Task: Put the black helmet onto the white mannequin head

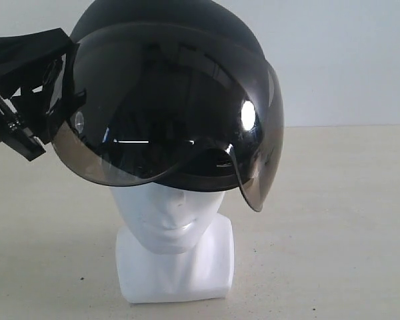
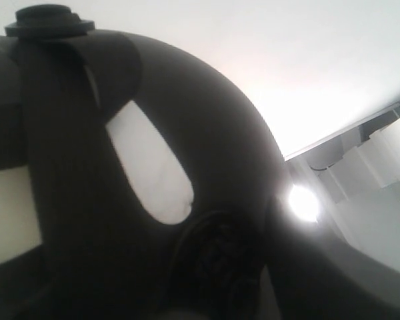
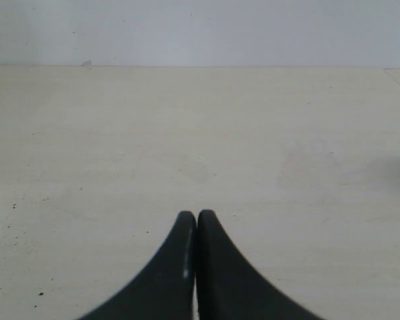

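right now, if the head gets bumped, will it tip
Likely tippy: the helmet, wider than the head, covers its top, tilted. The flat blocky base may resist small nudges. Its glossy white surface probably slides easily.

**No readable text in any view**

No word, label, brand mark, number or sign could be read in the exterior view or either wrist view. The black helmet (image 1: 167,27) and its tinted visor (image 1: 153,127) showed only glare and reflections. The white mannequin head (image 1: 175,263) was plain, with no print on it.
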{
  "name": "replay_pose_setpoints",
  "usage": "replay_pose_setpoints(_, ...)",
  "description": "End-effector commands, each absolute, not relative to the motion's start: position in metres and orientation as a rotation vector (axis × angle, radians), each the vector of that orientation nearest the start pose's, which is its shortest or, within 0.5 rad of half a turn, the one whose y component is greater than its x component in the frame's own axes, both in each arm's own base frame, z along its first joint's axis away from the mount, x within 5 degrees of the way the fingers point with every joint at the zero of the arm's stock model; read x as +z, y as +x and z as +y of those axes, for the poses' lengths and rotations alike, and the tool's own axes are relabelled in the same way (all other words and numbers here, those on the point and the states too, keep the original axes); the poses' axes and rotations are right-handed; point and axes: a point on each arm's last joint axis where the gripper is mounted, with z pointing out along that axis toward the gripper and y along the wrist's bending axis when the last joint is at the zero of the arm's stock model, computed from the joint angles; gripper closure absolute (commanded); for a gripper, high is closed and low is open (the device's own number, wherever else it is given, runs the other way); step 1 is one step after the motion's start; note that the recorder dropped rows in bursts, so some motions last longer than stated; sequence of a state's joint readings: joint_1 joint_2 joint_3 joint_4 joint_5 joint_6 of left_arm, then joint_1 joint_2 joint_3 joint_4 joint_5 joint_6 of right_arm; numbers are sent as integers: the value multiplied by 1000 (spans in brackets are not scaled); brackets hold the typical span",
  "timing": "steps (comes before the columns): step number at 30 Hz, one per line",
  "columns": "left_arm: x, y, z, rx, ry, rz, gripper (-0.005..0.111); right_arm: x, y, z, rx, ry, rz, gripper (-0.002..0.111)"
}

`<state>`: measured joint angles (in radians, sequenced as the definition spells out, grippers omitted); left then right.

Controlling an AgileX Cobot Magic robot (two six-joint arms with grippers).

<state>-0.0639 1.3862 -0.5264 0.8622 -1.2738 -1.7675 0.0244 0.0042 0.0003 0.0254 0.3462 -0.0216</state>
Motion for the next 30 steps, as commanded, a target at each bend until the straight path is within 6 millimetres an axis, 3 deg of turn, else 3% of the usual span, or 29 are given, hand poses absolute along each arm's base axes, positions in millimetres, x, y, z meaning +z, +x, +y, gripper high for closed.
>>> replay_pose_setpoints(1,239,243,-73,-1410,-242,1795,50,183,54,2,18,-26,1817,108)
replay_pose_setpoints(10,232,240,-75,-1390,-200,1889,50,183,54,2,18,-26,1817,108)
replay_pose_setpoints(15,246,231,-79,-1485,-153,1832,50,183,54,2,18,-26,1817,108)
replay_pose_setpoints(22,236,234,-57,-1015,-276,2005,50,183,54,2,18,-26,1817,108)
replay_pose_setpoints(30,230,231,-56,-925,-207,2081,50,183,54,2,18,-26,1817,108)
